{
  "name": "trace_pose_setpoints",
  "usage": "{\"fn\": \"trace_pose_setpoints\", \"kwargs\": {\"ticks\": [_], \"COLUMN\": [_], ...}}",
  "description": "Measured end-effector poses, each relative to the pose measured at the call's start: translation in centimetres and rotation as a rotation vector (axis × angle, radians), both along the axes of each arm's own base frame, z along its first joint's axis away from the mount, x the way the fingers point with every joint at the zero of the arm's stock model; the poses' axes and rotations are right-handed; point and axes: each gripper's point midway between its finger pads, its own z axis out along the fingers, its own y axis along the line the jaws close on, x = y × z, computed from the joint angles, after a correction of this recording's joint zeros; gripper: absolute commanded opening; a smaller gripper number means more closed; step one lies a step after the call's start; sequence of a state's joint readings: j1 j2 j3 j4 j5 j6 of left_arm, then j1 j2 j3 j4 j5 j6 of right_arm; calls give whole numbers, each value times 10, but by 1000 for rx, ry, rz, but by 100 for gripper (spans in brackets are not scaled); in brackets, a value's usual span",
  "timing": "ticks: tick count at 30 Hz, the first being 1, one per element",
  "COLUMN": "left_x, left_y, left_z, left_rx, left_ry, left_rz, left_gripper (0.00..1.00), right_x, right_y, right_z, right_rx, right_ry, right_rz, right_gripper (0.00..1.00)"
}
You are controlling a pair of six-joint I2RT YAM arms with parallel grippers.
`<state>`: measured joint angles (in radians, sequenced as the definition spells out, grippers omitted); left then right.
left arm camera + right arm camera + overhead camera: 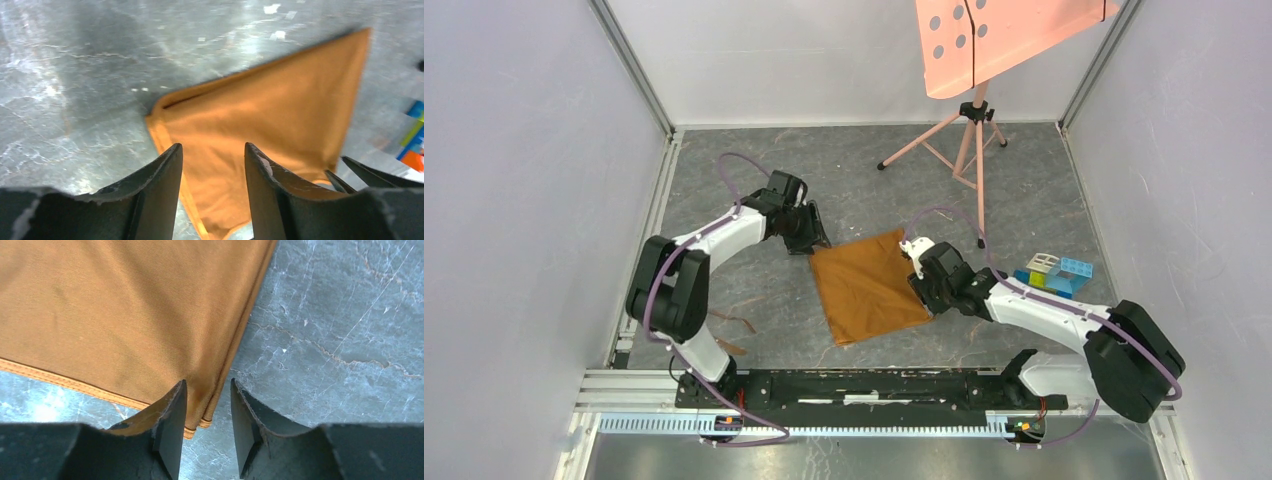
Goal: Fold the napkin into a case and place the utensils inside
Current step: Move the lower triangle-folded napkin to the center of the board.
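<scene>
The orange-brown napkin (871, 285) lies flat on the grey table, folded double into a near square. My left gripper (816, 240) is open at its far left corner; in the left wrist view the cloth (270, 110) lies under and between the spread fingers of that gripper (212, 146). My right gripper (920, 287) is open at the right edge; in the right wrist view its fingers stand on either side of the doubled hem corner (200, 415) of the napkin (125, 315), the gripper (208, 382) not closed on it. Thin copper-brown utensils (736, 322) lie left of the cloth.
Blue, green and red toy blocks (1054, 273) sit right of the napkin, behind my right arm, and show in the left wrist view (412, 140). A salmon-pink perforated panel on a tripod (969, 130) stands at the back. White walls close the sides.
</scene>
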<state>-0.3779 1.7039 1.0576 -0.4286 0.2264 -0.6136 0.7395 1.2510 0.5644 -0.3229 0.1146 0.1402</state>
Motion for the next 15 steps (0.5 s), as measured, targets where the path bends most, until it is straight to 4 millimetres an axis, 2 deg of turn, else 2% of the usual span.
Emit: {"fn": "trace_pose_setpoints", "kwargs": {"ticks": [4, 7, 9, 11, 15], "left_x": [3, 6, 7, 9, -4], "left_y": [-16, -29, -32, -32, -15], "left_z": [39, 49, 43, 27, -10], "left_rx": [-60, -111, -118, -106, -23], "left_ry": [-83, -111, -99, -79, -17], "left_rz": [-39, -71, -78, -73, -40], "left_gripper": [57, 57, 58, 59, 61], "right_x": [1, 1, 0, -3, 1], "right_y": [5, 4, -1, -8, -13], "right_z": [8, 7, 3, -3, -6], "right_rx": [29, 31, 18, -4, -11], "right_ry": [-5, -4, -2, 0, -36], "right_rz": [8, 4, -7, -23, -55], "right_gripper": [46, 38, 33, 30, 27]}}
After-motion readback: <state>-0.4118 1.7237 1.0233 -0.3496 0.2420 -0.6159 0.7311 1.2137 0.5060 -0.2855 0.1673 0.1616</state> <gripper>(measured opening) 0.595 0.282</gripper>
